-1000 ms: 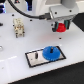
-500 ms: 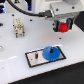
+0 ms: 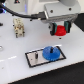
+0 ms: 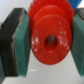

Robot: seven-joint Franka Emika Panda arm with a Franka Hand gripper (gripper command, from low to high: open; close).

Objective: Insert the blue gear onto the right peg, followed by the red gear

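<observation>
The blue gear lies flat on the grey black-edged plate, at its end toward the exterior view's right. That gear covers the right peg, whose dark top shows through the gear's centre hole. A thin dark pin stands on the plate beside the gear. My gripper hangs above and to the exterior view's right of the plate, shut on the red gear. In the wrist view the red gear fills the frame, its centre hole facing the camera, clamped between the teal pads.
A pale block-like object stands on the white table at the back, toward the exterior view's left. The arm's white body looms above the gripper.
The gripper holding the red gear has shifted slightly toward the exterior view's left and lower, closer to the plate. The blue gear has not moved.
</observation>
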